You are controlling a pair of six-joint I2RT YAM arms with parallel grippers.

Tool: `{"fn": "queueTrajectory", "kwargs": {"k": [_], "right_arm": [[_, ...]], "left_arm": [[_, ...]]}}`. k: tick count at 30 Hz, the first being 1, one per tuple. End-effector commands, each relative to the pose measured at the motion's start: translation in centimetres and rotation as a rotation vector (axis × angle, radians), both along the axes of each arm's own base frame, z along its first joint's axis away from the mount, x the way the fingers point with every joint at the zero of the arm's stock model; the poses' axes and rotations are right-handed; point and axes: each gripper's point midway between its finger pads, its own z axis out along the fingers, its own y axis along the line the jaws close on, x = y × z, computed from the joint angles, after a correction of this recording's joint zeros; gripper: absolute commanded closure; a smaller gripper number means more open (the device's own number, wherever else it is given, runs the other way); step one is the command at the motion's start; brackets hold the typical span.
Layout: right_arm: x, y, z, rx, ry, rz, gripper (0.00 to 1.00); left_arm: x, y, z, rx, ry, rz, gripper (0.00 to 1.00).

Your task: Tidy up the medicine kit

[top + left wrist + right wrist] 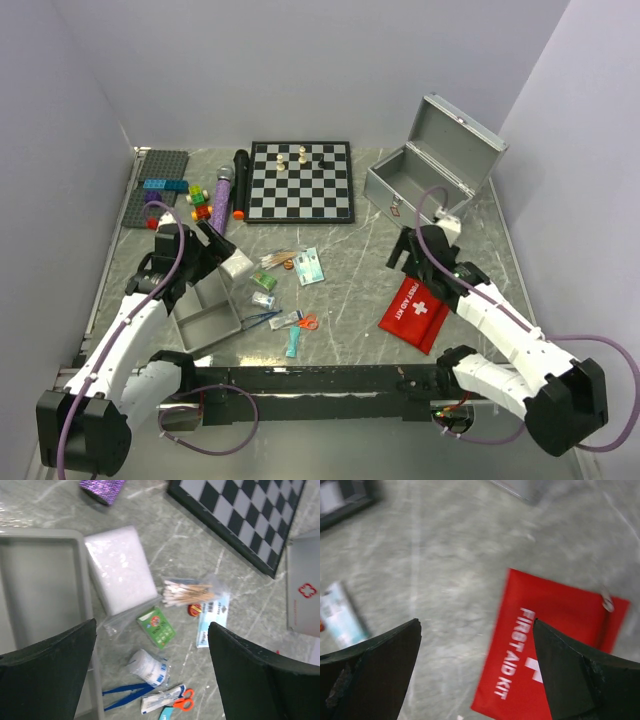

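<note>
The red first aid pouch (545, 645) lies flat near the front, below the right gripper (476, 630), which is spread wide and empty. It seems soft and light; I would pinch one edge. The left gripper (152, 627), also spread, hangs over the white packet (120, 567) beside the grey tray (84, 580).

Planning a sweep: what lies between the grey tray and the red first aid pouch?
In the top view, blue tweezers, a gauze roll and orange-handled scissors lie beside the tray; then bare table to the pouch.
</note>
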Motion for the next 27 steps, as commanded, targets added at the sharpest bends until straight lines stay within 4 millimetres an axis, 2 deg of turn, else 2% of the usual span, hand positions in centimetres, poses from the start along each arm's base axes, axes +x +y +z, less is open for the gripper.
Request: {"fn": "queueTrajectory", "kwargs": {"k": [1,7,12,18,22,27], "right_arm": [[-2.7,-2.7,-3.4,0.058,0.159,-0.148,0.02],[-5.1,-4.1,-5.6,0.069,0.224,-0.225,0.05],[-6.7,-4.4,-7.3,0.077,0.310,-0.266,0.07],[-7.7,-4.4,-8.7,0.068,0.401,-0.274,0.07],[-7.8,-3.9,-9.6,0.070,0.442,-0.239,0.07],[-7.5,-1.9,-10.9,0.111,0.503,-0.144,0.10]], "left_arm": [[0.6,-1.7,2.8,-0.058,-0.115,-0.090,0.04],[-1.0,-3.7,1.8,-0.117,-0.121,-0.169,0.04],[-1.2,-4.9,2.2,-0.142,-0.147,-0.215,0.02],[-1.1,-5.4,2.4,-0.136,-0.150,-0.229,0.02],[-1.1,-5.4,2.6,-0.136,-0.156,-0.228,0.02],[-1.2,-5.8,2.5,-0.149,-0.154,-0.240,0.02]]}}
